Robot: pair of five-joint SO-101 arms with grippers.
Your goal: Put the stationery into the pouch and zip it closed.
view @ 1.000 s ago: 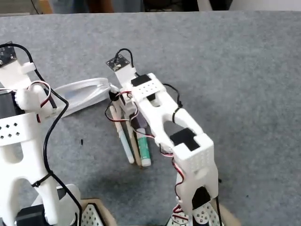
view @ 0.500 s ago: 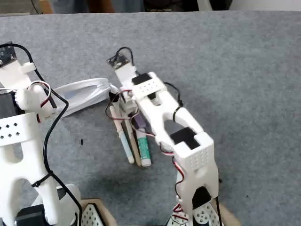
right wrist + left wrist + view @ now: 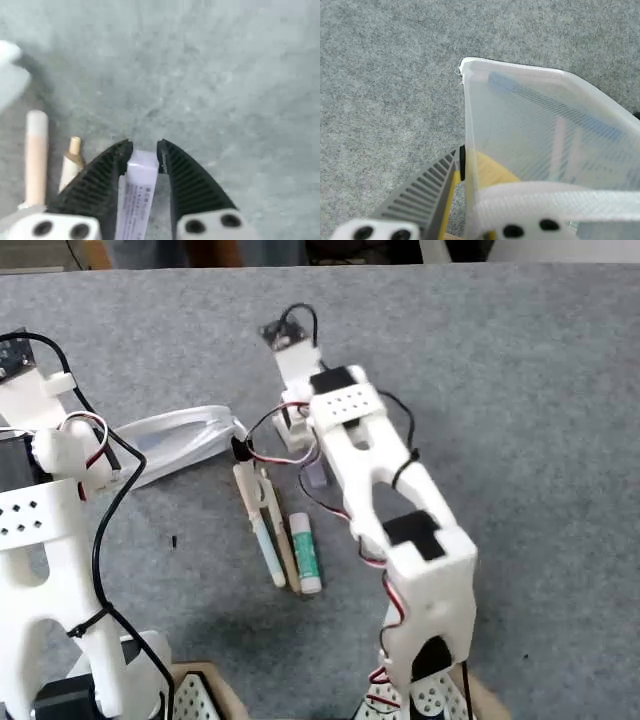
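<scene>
At the far left of the high view, the left gripper (image 3: 470, 180) is clamped on one edge of the translucent mesh pouch (image 3: 185, 440), which stretches limply toward the middle of the grey table (image 3: 520, 390). A blue item shows faintly through the mesh.

In the centre, just below the pouch's end, three loose pieces lie close together: a cream pen (image 3: 262, 525), a wooden pencil (image 3: 288, 565) and a green-and-white glue stick (image 3: 305, 555).

Just right of them, the right gripper (image 3: 144, 150) pinches a lavender stick (image 3: 136, 190) near its end.

Likely risks:
- The stick could pivot or slip, because it is gripped so close to its tip.
- It could snag the soft pouch rim and drop outside.
- A push could drag the pouch away, since it is held by one edge.

Count:
- one pouch
- three loose pieces
- one held stick
- two arms
</scene>
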